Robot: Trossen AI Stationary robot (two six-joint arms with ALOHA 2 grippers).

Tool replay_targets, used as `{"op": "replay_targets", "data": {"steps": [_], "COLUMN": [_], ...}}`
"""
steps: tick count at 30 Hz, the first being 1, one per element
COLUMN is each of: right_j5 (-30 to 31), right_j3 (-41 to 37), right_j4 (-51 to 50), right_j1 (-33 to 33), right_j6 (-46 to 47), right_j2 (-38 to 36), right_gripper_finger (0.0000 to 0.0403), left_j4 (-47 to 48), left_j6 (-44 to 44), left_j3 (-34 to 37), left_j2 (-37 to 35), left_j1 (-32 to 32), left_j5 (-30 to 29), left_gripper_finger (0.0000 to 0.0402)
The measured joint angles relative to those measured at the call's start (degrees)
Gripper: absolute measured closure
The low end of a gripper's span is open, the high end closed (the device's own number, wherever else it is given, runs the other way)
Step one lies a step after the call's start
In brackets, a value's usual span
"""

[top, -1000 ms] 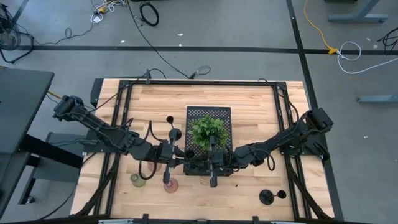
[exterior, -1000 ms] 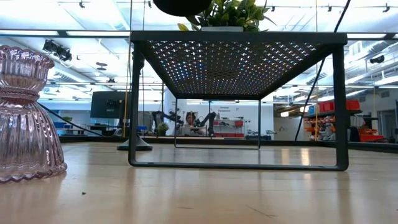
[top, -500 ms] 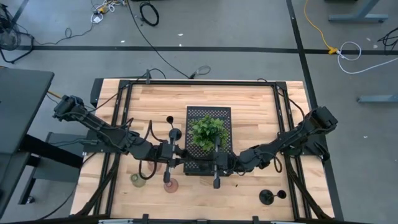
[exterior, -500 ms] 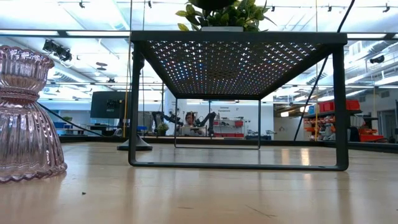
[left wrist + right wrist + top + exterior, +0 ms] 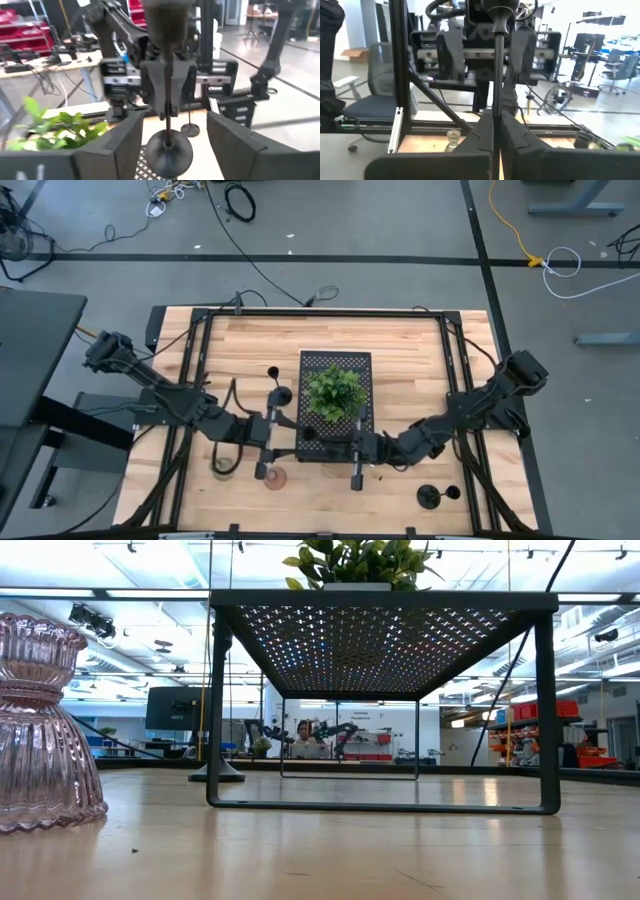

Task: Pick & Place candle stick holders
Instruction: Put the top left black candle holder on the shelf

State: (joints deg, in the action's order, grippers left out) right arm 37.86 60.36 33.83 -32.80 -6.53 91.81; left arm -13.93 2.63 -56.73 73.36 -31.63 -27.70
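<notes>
The right gripper (image 5: pixel 496 127) sits in the lower middle of the overhead picture, at the near edge of the black perforated tray (image 5: pixel 335 361). Its fingers are closed tight on the thin stem of a black candle holder (image 5: pixel 169 150). They pinch partway up the stem, which we judge keeps the holder upright and leaves its round base free to land flat. That base hangs right over the tray's perforated top. We cannot tell whether it touches.

The left gripper (image 5: pixel 175 116) faces it from the other side, just left of the tray's near corner. Its fingers are spread wide and hold nothing. We read that as having just let go of the stem, handing the holder to the right gripper.

The plant (image 5: pixel 335 391) fills the middle of the tray, so the near corner looks like the free spot, which would explain the approach from the front.

On the table (image 5: pixel 410 350), one more black holder stands left of the tray and another (image 5: pixel 430 496) stands at the lower right. A ribbed pink holder (image 5: pixel 45 730) and a green holder (image 5: pixel 222 465) wait at the lower left.

We find no brand, label or writing that can be read on the holders, tray or grippers.
</notes>
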Motion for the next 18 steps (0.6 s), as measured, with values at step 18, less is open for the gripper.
{"op": "replay_targets", "data": {"steps": [18], "right_j5": [33.8], "right_j3": [-0.3], "right_j4": [-2.1], "right_j1": [-10.0], "right_j6": [3.4], "right_j2": [-0.7], "right_gripper_finger": [0.0403], "left_j4": [5.5], "left_j6": [-0.5], "left_j3": [0.0], "left_j2": [-4.9], "left_j1": [-2.4], "left_j5": [-7.4], "left_gripper_finger": [0.0176]}}
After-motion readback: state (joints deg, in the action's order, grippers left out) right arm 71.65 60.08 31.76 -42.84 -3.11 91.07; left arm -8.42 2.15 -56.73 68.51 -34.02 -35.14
